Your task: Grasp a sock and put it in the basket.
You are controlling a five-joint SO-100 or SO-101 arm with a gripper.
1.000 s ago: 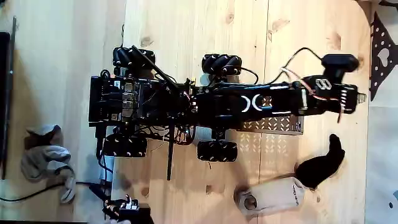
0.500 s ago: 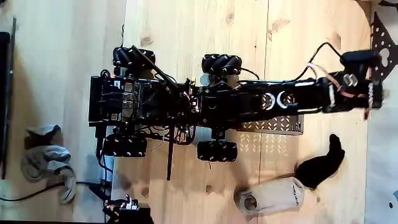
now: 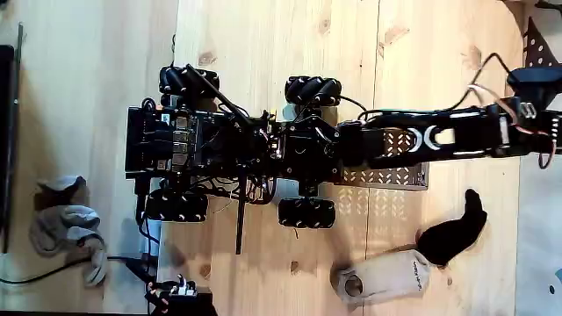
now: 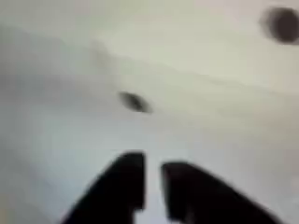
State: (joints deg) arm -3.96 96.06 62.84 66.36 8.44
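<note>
sock (image 3: 452, 233), all black, limp and curved like a soft boomerang, lies on the pale knotty wooden worktop (image 3: 263, 44), below and a little left of the fingers in the fixed view and well apart from them. just left of the sock's lower end, touching or nearly so, rests a beige-grey sock (image 3: 386, 279) with a dark round spot at its left tip. the black arm (image 3: 439, 140) stretches right from the wheeled chassis (image 3: 228, 149) to the picture's right edge, where its end is too cut off to read. in the wrist view the fingers (image 4: 152, 182) show as two dark blurred prongs with a narrow gap between them, holding nothing, over smooth pale wood marked by a dark knot (image 4: 134, 101). under the arm, left of the fingers, a strip of perforated brown plastic, the basket (image 3: 386, 175), peeks out. far left lies a crumpled heap of pale grey-white socks (image 3: 66, 224).
</note>
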